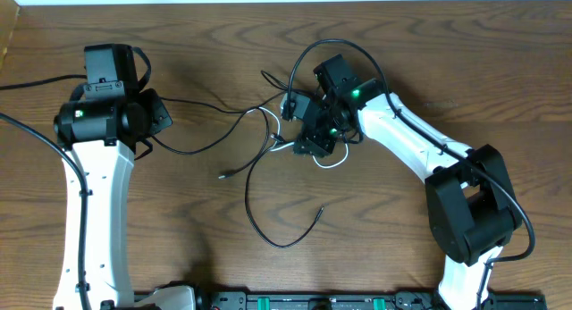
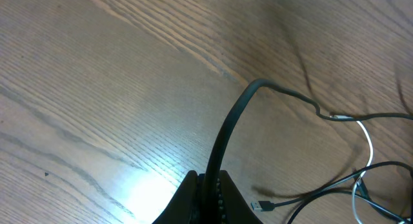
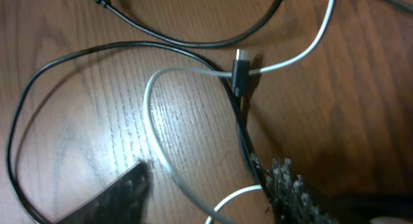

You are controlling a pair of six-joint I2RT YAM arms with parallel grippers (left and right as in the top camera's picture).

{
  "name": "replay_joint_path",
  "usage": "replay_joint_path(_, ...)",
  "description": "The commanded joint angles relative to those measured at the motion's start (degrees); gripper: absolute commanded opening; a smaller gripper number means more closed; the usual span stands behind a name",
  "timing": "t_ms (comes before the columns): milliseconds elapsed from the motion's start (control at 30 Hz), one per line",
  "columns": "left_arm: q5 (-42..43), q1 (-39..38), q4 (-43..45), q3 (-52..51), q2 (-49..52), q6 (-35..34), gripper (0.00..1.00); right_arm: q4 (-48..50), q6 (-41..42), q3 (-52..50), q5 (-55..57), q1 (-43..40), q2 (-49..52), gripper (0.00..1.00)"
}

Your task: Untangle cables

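- Overhead, the cables (image 1: 268, 136) lay tangled near the middle of the bench (image 1: 465, 42), with one black loop (image 1: 288, 246) trailing toward 6 o'clock.
- The left pincer (image 1: 159, 121) sat at 9 o'clock from the tangle, well apart from it.
- In the left wrist view, that pincer stood narrow, clamped on a black cable (image 2: 235, 114). The cable rose off the bench and bent toward 3 o'clock, where the white cable (image 2: 369, 146) lay.
- A loose USB plug (image 2: 260, 206) rested just beside the left pincer, at its 3 o'clock.
- The right pincer (image 1: 313, 145) hung right over the tangle, at its 3 o'clock edge.
- In the right wrist view, that pincer stood wide and held nothing, and the white cable curved between its fingers (image 3: 126, 192).
- Another black cord with a small black plug (image 3: 240, 68) ran down to the finger at 5 o'clock; whether it touched the finger could not be told.
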Motion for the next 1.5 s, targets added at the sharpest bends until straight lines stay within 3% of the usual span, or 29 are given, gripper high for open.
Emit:
replay_joint_path(0,0.52,0.22,-0.24,0.17,0.00,-0.28,0.07,0.50,2.45,-0.42,1.18,0.00,0.39,0.32)
replay_joint_path(67,0.57,0.22,-0.33,0.17,0.00,-0.28,0.08,1.11,5.42,0.04,1.42,-0.24,0.37,0.05)
replay_joint_path(100,0.83,0.24,-0.35,0.17,0.00,-0.28,0.07,1.22,6.80,0.39,1.33,-0.35,0.37,0.01)
replay_joint_path(300,2.32,0.22,-0.37,0.17,0.02,-0.28,0.07,-0.94,15.69,6.47,0.90,-1.70,-2.34,0.01)
replay_joint_path(667,2.47,0.22,-0.79,0.17,0.02,-0.28,0.08,-6.91,21.24,22.34,2.25,-7.72,-17.38,0.01)
replay_joint_path(933,2.45,0.22,-1.31,0.17,0.02,-0.28,0.08,0.26,30.67,23.28,7.67,-19.02,-29.97,0.01)
replay_joint_path(1200,2.45,0.22,-1.36,0.17,0.02,-0.28,0.08,8.55,40.83,23.28,11.61,-31.01,-35.30,0.01)
replay_joint_path(1467,4.68,0.22,-1.29,0.17,0.02,-0.28,0.07,4.70,41.59,23.26,4.44,-32.33,-35.04,0.01)
